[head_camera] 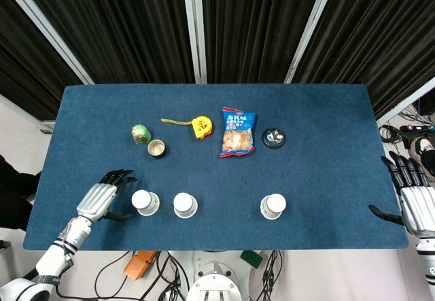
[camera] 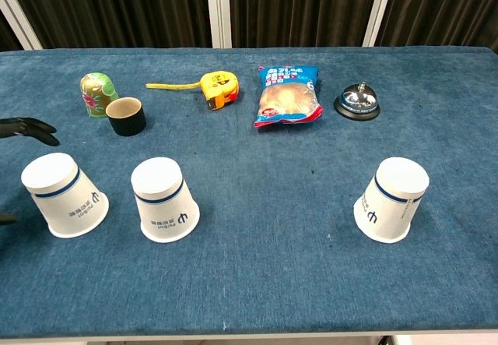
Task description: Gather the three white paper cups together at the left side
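Left hand [head_camera: 102, 199] fingers spread, empty, just beside leftmost cup [head_camera: 144, 202]; contact unclear. Right hand [head_camera: 416, 206] open too. Inverted paper cups: light, crushable; grip sidewalls gently.

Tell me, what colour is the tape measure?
The tape measure is yellow, with a yellow tape pulled out to its left. The chest view shows it best.

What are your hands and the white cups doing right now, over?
Left hand open beside left cup, not touching. Right hand open off table edge. Middle cup near left one; right cup alone. Nothing between them.
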{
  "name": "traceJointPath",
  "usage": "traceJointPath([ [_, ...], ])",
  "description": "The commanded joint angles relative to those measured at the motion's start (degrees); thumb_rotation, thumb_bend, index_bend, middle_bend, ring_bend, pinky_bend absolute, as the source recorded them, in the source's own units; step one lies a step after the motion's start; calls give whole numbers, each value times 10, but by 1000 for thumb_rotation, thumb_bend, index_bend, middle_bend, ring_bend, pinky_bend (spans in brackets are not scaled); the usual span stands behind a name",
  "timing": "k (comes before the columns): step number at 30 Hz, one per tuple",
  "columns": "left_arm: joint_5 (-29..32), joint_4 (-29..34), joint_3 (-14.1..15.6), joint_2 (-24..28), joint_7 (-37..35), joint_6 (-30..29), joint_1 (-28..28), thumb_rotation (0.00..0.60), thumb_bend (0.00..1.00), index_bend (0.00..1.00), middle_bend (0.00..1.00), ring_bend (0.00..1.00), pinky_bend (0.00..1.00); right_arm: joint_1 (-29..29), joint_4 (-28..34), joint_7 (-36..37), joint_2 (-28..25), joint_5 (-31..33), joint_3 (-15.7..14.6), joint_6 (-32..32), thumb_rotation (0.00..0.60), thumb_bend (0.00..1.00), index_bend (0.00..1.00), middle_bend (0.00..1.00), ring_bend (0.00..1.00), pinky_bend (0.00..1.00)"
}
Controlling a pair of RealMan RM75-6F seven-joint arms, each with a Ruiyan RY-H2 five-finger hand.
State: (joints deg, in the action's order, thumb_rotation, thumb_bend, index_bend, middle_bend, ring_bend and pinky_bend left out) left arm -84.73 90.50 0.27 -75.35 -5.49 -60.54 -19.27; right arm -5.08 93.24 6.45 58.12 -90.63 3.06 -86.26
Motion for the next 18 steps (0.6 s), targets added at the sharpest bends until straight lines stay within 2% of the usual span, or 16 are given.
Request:
traceJointPath([
  [1,5,-7,-1,-8,-5,6,-5,563,160,216,50,0,1,0,0,-1,1,2,0,2,600,177,0,0,0,0],
  [11,3,-15,4,-23,-43,24,-23,517,173,233,61,0,0,-3,2,-9,4,8,0,10,600,178,0,0,0,0],
  [18,22,-19,0,-37,-44,23,-24,488,199,390,129,10,1,-6,2,-9,6,12,0,16,600,178,0,0,0,0],
])
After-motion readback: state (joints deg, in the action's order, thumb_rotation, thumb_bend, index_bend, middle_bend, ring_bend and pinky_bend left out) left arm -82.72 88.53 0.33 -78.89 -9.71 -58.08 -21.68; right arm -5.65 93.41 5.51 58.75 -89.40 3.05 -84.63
